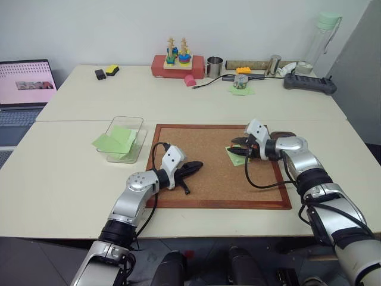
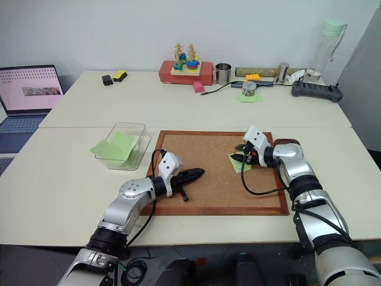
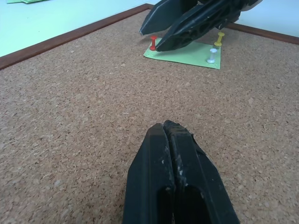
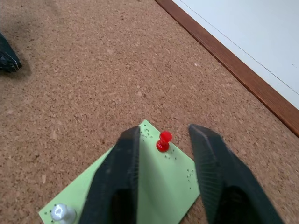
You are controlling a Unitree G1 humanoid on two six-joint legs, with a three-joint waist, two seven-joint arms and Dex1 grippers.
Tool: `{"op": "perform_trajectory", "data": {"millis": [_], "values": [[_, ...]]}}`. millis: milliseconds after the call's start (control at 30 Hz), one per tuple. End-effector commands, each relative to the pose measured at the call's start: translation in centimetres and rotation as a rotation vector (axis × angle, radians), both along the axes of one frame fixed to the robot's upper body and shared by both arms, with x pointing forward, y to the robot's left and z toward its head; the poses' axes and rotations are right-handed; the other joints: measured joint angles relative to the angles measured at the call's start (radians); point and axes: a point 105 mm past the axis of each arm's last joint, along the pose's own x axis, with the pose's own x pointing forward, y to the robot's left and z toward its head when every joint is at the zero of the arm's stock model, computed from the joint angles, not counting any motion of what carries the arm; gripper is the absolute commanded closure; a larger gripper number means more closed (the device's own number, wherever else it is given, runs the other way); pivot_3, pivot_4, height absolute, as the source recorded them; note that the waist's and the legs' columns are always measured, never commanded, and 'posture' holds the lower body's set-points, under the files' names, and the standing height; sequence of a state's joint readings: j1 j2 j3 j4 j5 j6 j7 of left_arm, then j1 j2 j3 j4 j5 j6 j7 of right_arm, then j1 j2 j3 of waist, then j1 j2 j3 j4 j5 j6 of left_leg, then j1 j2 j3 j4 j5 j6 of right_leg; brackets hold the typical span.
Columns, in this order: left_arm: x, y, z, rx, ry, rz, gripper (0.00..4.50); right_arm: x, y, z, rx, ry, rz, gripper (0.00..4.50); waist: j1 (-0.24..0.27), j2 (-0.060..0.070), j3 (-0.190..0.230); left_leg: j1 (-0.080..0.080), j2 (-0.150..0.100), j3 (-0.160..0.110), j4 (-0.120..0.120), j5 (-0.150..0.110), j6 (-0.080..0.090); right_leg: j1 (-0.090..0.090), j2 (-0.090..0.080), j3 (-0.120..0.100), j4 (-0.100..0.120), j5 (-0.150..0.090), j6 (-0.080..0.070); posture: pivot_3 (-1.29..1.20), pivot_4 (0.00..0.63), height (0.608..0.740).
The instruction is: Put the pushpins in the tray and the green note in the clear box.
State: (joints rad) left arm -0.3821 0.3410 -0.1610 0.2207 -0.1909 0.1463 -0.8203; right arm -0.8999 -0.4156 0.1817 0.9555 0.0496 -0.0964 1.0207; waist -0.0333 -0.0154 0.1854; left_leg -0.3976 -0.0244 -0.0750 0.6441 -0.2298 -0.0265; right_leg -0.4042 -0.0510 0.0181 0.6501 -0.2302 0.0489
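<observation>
right gripper: fingers spread, tips down at the green note, red pin standing in the gap between them; no contact with the pin that I can make out.
left gripper: fingers pressed together, nothing in them, low over bare cork near the corkboard's near-left part, well apart from the note.
red pushpin: tiny red head, upright, stuck through the note at one corner.
yellow pushpin: yellow-orange head, upright at another corner of the note, partly behind the right fingers.
white pin: pale clear-white head, upright on a third corner of the note.
green note: light-green flat slip, small pinholes dotted near its edges, lying on the corkboard's right part, pinned down.
corkboard: brown cork, reddish wood frame, flat on the table.
clear box: transparent, low walls, just left of the corkboard's far-left corner; green slips in it, one hanging over its left wall.
tray: dark reddish-brown, just off the corkboard's right edge, mostly hidden behind the right arm, so contents unclear.
</observation>
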Motion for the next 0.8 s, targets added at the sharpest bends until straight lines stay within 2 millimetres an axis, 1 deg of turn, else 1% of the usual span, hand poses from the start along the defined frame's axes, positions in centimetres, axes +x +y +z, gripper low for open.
{"op": "perform_trajectory", "data": {"millis": [33,133,200,400,600,800], "values": [[-0.5,0.4,-1.3,0.031,0.046,0.005,4.50,0.4,0.3,1.8,0.012,-0.057,0.019,3.73,0.000,0.000,0.000,0.000,0.000,0.000,0.000,0.000,0.000,0.000,0.000,0.000,0.000,0.000,0.000,0.00,0.150,0.740],[-0.5,0.5,-1.4,0.034,0.048,0.007,4.50,0.4,0.5,1.9,0.022,-0.055,0.030,4.28,0.000,0.000,0.000,0.000,0.000,0.000,0.000,0.000,0.000,0.000,0.000,0.000,0.000,0.000,0.000,0.00,0.150,0.740],[-0.5,0.5,-1.6,0.039,0.054,0.008,4.50,0.3,0.6,2.2,0.036,-0.054,0.035,4.49,0.000,0.000,0.000,0.000,0.000,0.000,0.000,0.000,0.000,0.000,0.000,0.000,0.000,0.000,0.000,0.00,0.150,0.740],[-0.5,0.8,-2.0,0.053,0.072,0.014,4.50,0.3,1.0,3.4,0.096,-0.055,0.052,4.49,-0.001,0.000,0.000,0.000,0.000,0.000,0.000,0.000,0.000,0.000,0.000,0.000,0.000,0.000,0.000,0.00,0.150,0.740],[-0.6,1.0,-2.7,0.074,0.087,0.024,4.50,0.5,0.5,5.5,0.180,-0.066,0.027,4.49,-0.001,0.000,0.000,0.000,0.000,0.000,0.000,0.000,0.000,0.000,0.000,0.000,0.000,0.000,0.000,0.00,0.150,0.740],[-0.5,1.4,-3.4,0.099,0.107,0.038,4.50,0.2,0.2,6.4,0.215,-0.076,0.021,4.49,-0.002,0.002,-0.001,0.001,0.000,0.000,0.000,0.000,0.000,0.000,0.000,0.000,0.000,0.000,0.000,0.00,0.150,0.740]]}}
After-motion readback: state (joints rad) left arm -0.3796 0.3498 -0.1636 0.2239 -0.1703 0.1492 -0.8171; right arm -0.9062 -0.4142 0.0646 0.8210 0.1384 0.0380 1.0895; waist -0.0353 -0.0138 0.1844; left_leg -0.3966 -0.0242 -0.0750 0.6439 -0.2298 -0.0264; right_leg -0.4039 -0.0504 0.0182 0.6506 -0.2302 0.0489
